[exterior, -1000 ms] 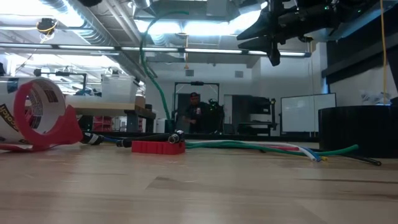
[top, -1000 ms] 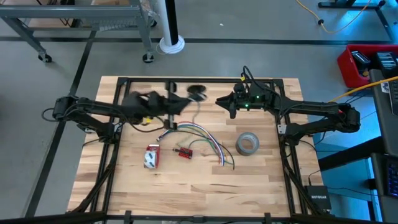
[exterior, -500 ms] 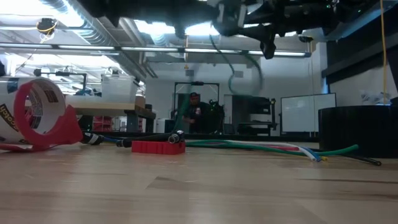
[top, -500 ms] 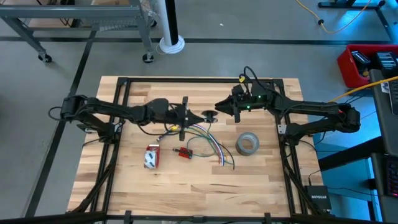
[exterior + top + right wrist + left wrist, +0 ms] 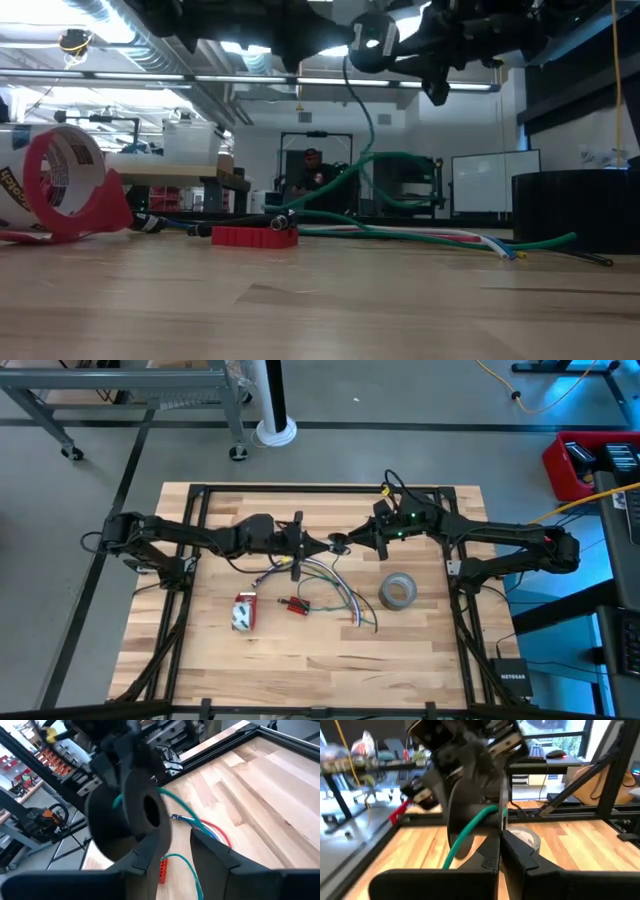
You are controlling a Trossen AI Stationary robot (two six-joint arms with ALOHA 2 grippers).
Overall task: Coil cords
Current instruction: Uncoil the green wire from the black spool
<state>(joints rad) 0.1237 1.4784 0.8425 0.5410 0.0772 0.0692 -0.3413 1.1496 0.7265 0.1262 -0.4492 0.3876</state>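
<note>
Your left hand [image 5: 322,546] is clamped on the rim of the black spool (held above the tabletop [image 5: 300,660]), offering the spool to your right hand [image 5: 356,542], whose fingers stand parted just beside it.

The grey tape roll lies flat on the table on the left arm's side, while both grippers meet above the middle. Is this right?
Not quite. The high view shows the grey tape roll flat on the table on the right arm's side. The left gripper and the right gripper do meet above the middle.
</note>
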